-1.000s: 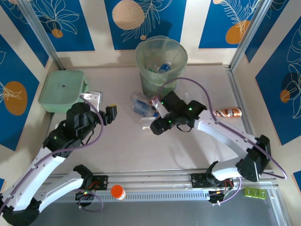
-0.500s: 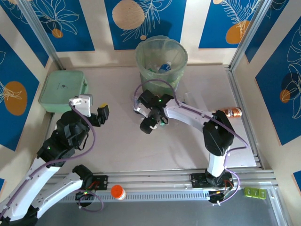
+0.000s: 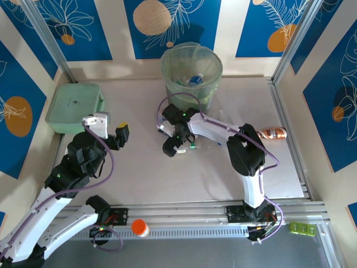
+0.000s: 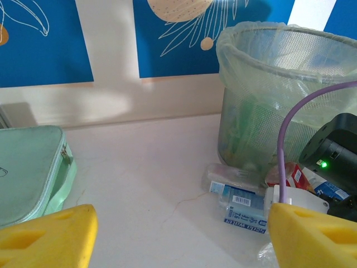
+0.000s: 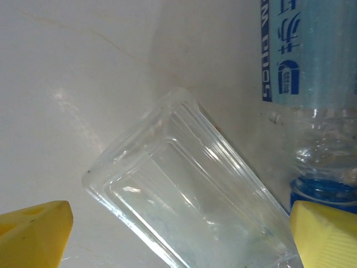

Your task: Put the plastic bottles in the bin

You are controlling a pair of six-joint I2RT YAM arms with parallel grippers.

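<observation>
We find the right gripper spread wide over a clear tray at the bin's foot, mid far edge of the table; nothing held. The left gripper is open, empty. Risks, we judge: slick plastic squirting out as fingers close, or the blue-label bottle just beside getting nipped. From above the arm partly hides a clear bottle; its green cap shows.

Clear tray runs off the bottom edge in the right wrist view, and the blue-label bottle gets chopped upper right.
</observation>
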